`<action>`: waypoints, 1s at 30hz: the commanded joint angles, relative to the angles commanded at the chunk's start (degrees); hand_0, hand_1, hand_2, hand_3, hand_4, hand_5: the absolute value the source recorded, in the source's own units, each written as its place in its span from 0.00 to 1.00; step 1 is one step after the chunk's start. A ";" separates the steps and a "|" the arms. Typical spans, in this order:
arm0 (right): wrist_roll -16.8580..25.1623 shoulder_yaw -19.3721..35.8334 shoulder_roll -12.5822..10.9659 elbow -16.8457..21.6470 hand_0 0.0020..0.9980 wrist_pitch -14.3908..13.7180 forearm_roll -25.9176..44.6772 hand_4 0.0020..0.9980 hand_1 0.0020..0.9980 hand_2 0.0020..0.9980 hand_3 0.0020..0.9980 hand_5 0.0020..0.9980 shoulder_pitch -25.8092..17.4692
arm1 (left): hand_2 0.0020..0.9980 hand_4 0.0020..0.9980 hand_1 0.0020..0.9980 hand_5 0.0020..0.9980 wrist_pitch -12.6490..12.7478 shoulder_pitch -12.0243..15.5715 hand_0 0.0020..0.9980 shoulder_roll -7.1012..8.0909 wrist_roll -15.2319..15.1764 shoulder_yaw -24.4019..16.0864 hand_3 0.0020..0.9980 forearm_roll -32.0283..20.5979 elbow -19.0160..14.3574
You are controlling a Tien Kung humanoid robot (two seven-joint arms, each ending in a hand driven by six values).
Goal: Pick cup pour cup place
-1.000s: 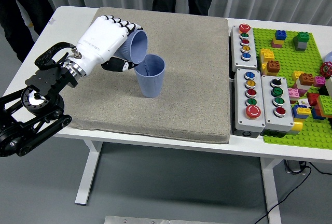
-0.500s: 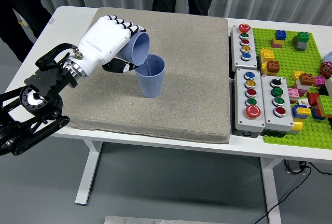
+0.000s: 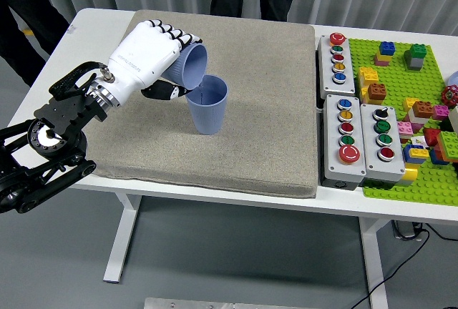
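- Holding a pale blue plastic cup (image 3: 188,64) in my left hand (image 3: 145,59), I have my white fingers (image 3: 174,34) wrapped round its body, with the thumb underneath on the near side.
- The held cup is tipped well over to the right, its mouth turned down toward a second pale blue plastic cup (image 3: 208,105) that stands upright on the grey felt mat (image 3: 257,144), left of the mat's middle.
- The lower lip of the tilted cup hangs just above the far-left rim of the standing one; I cannot tell whether the two rims touch.
- I can see no stream or contents between the cups, so I cannot say whether anything is running out.
- Done, by my reckoning: the pick, since the cup is off the mat and in my grasp, and the tilt for the pour is in place.
- Left, as I judge it: finishing the pour, bringing the cup back upright, then setting it down on the mat and letting go.
- There is bare mat on the near left of the standing cup, which looks a fair place for that.
- My right hand is nowhere in the head view.
- On the white table (image 3: 100,19), to the right of the mat, sit grey button boxes (image 3: 358,141) and a green baseplate with coloured bricks (image 3: 415,119), well apart from the work.
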 joint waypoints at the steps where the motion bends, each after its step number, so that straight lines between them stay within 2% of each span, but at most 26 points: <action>1: -0.01 -0.01 0.00 0.00 0.67 0.01 -0.03 0.00 0.63 0.56 0.56 0.08 0.01 | 0.46 0.71 0.46 0.25 0.05 -0.06 0.54 -0.01 0.07 0.06 0.46 0.00 0.02; 16: 0.04 0.00 -0.06 0.00 0.67 -0.02 0.07 0.00 0.63 0.56 0.56 0.08 0.11 | 0.46 0.71 0.47 0.25 0.34 -0.48 0.54 0.00 0.40 0.23 0.46 0.00 -0.15; 30: 0.04 -0.17 0.01 0.00 0.67 -0.04 0.16 0.00 0.63 0.56 0.56 0.07 0.02 | 0.46 0.71 0.46 0.25 0.80 0.22 0.54 -0.20 0.46 -0.11 0.46 0.00 -0.22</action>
